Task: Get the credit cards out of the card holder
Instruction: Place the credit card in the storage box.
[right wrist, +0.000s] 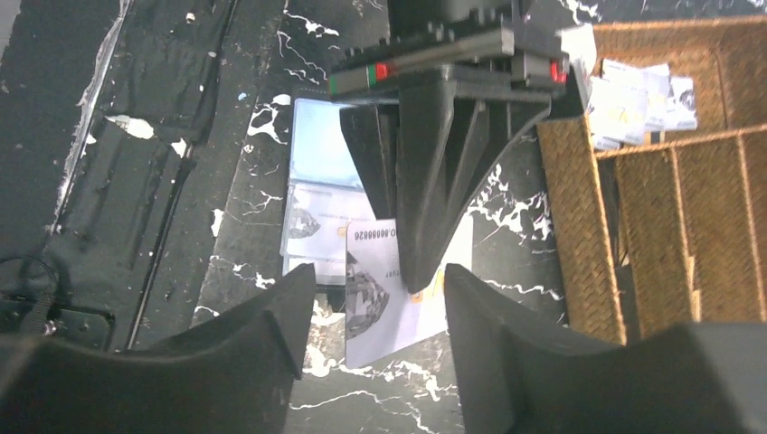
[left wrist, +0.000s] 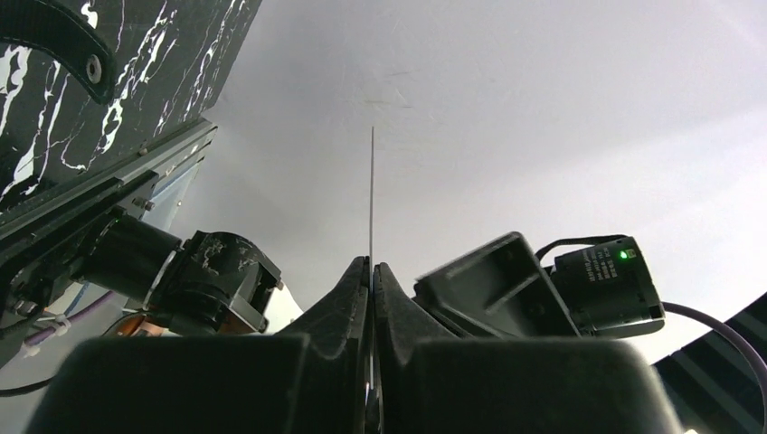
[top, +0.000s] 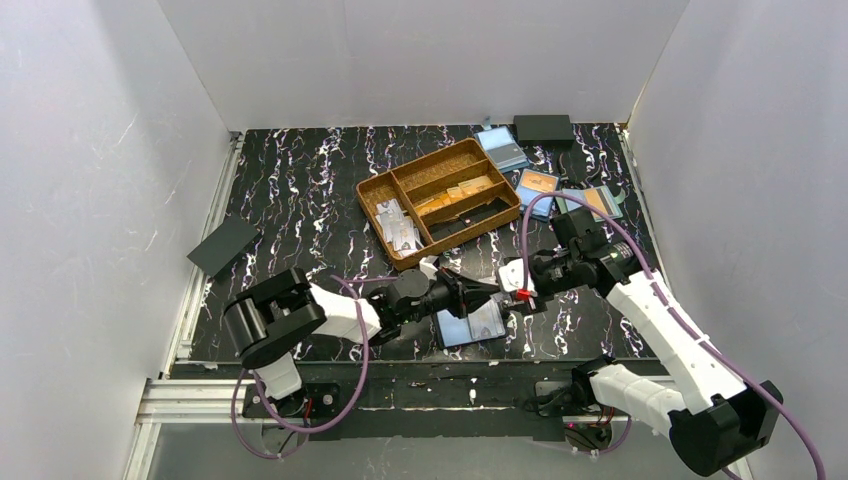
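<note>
My left gripper is shut on a credit card, which shows there as a thin upright edge. In the right wrist view the same pale card, printed with a diamond, hangs from the left gripper's fingers well above the table. My right gripper stands open, one finger on each side of the card and touching nothing. The card holder lies open on the table below both grippers, light blue lining up. Another pale card sits in the card holder.
A brown woven tray stands behind the grippers, with several pale cards in its near-left compartment. Blue holders with orange cards and a black box lie at the back right. A black holder lies at the left edge.
</note>
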`<state>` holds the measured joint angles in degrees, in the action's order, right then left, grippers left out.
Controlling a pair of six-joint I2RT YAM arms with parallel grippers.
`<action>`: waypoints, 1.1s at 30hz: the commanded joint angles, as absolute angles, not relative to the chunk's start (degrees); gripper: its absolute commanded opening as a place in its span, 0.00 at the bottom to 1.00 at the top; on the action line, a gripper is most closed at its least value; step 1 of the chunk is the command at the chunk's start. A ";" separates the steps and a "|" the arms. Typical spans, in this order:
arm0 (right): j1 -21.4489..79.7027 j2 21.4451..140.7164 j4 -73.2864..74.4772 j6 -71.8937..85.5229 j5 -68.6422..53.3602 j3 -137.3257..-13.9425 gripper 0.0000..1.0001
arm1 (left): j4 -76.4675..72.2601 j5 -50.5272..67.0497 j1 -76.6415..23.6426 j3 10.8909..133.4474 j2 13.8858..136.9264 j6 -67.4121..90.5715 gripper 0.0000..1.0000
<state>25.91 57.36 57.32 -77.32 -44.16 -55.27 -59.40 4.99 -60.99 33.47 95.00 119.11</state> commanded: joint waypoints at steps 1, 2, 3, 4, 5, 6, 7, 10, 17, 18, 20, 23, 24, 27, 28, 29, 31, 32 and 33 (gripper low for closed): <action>25.94 56.04 60.14 -80.92 -47.90 -55.15 0.69 | -69.50 5.54 -61.52 33.74 97.71 119.69 0.00; 25.81 55.95 60.54 -81.09 -48.09 -55.42 0.75 | -70.78 5.47 -61.60 33.64 98.40 119.33 0.00; 25.58 55.86 61.24 -81.37 -48.58 -55.72 0.80 | -71.96 5.27 -61.56 33.47 98.85 118.87 0.00; 25.19 55.75 62.58 -82.21 -49.40 -56.24 0.86 | -73.35 5.01 -61.54 33.10 99.21 118.31 0.00; 24.65 55.61 63.41 -82.74 -50.54 -56.74 0.96 | -73.91 4.63 -61.53 32.68 99.53 117.64 0.00; 23.96 55.43 64.74 -84.05 -51.97 -57.22 0.98 | -74.74 4.20 -61.55 32.24 99.64 116.63 0.00; 23.13 55.21 66.38 -84.78 -53.61 -57.64 0.99 | -75.37 3.69 -61.53 31.62 99.64 115.40 0.00; 19.68 54.20 67.55 -82.88 -58.81 -58.67 0.98 | -75.83 2.45 -61.52 29.23 98.88 110.48 0.00; 12.95 51.12 47.52 -41.26 -64.87 -57.67 0.99 | -75.67 1.92 -61.61 24.16 93.52 88.93 0.00; 12.21 51.15 43.75 -33.92 -65.01 -57.61 0.98 | -75.67 1.62 -61.73 23.36 92.25 85.05 0.00; 10.98 51.65 35.79 -18.61 -65.47 -56.62 0.98 | -75.87 0.84 -62.62 22.05 88.20 74.47 0.00; 10.21 53.18 31.15 -7.50 -68.28 -55.66 0.98 | -75.31 -3.87 -66.27 21.01 82.19 56.30 0.00; 10.15 53.64 30.23 -4.87 -69.05 -55.19 0.99 | -75.17 -4.70 -67.17 20.86 80.76 52.05 0.00; 10.11 54.37 26.27 3.57 -70.27 -53.17 0.98 | -75.33 -5.84 -67.69 20.42 78.30 46.18 0.00; 10.11 54.28 24.03 6.30 -71.30 -51.92 0.98 | -75.82 -6.29 -67.68 20.35 77.98 44.97 0.00; 10.11 54.11 21.89 8.26 -72.09 -50.66 0.98 | -76.74 -6.44 -67.68 20.43 77.82 43.71 0.00; 10.10 53.37 19.09 10.34 -72.49 -47.76 0.98 | -78.47 -6.97 -67.68 21.03 77.86 42.33 0.00; 10.11 52.99 18.17 11.05 -72.68 -46.59 0.98 | -78.70 -7.13 -67.69 21.54 77.87 41.74 0.00; 10.11 52.78 17.55 11.52 -73.05 -45.63 0.98 | -78.74 -7.32 -67.68 22.09 77.93 41.22 0.00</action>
<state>10.24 54.22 25.71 1.54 -69.30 -48.86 -76.25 -4.12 -67.72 21.23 78.59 50.65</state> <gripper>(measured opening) 0.983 0.010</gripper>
